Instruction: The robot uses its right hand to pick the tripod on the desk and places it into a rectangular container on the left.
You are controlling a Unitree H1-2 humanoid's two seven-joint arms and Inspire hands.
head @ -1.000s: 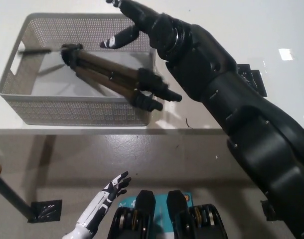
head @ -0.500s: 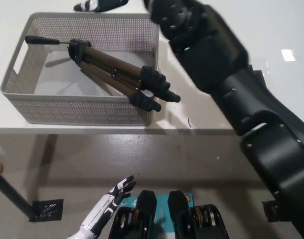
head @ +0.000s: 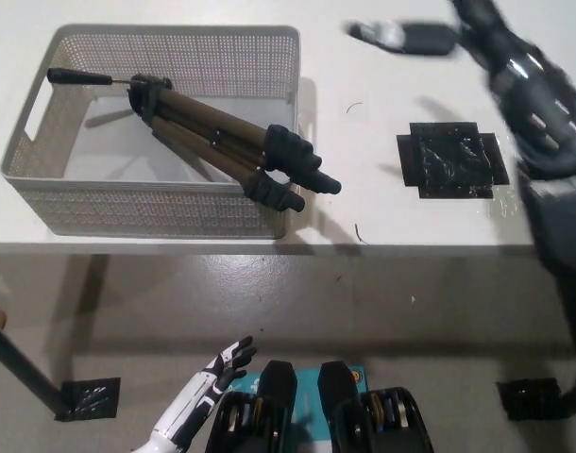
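At the upper left of the frame, the tripod (head: 208,142) lies inside the container (head: 165,215), a white mesh bin on the desk (head: 382,203). Its thin handle points to the upper left, and its black feet stick out over the bin's right rim. So the placing step looks done. The right hand (head: 415,36) is at the top of the frame, right of the middle, well apart from the bin and holding nothing. It is blurry, so I cannot tell if its fingers are spread. The left hand (head: 208,377) rests low at the lower left, fingers spread. Next the right arm only needs to come away. Open desk lies to the right, around the black tape patch (head: 453,160), so it has room and should stay away from the sticking-out feet.
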